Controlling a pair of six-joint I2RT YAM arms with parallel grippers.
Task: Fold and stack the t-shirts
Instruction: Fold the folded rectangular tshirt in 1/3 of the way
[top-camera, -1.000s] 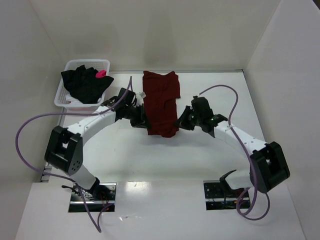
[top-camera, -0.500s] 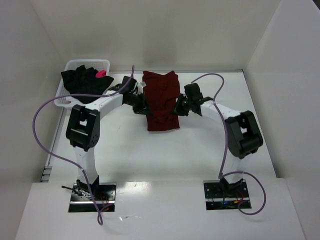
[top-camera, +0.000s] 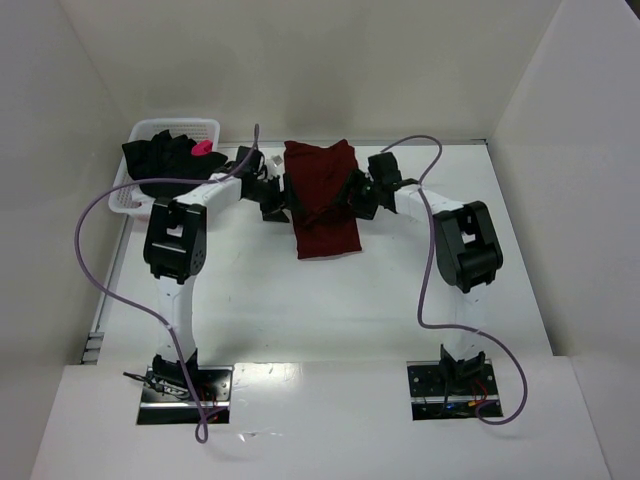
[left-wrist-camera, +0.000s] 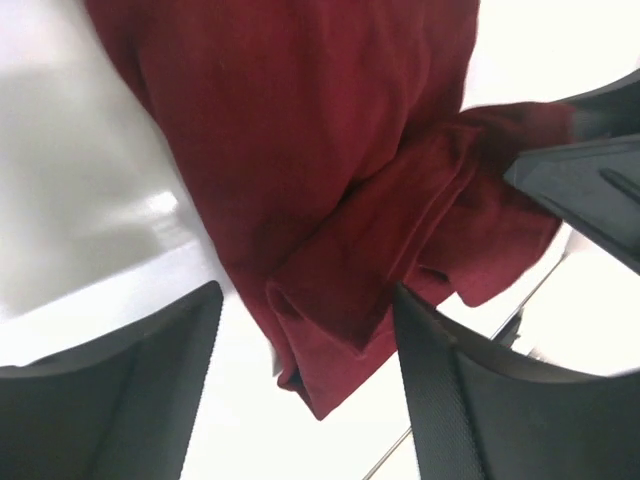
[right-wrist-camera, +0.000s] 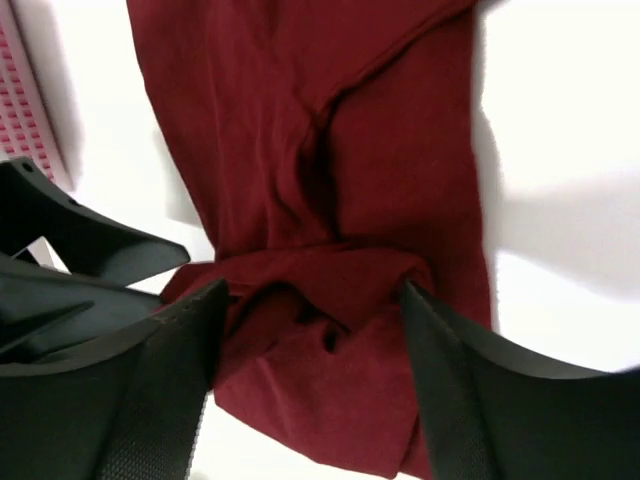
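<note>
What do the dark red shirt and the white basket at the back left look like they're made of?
The dark red short-sleeved t-shirt: soft matte cloth, probably cotton; it creases and bunches in folds. The white mesh basket: seemingly rigid plastic, with a regular grid of holes.

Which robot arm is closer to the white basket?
Left. The left fingers sit on the maroon t-shirt's side nearest the basket; the right fingers are on the shirt's far side, farther away.
</note>
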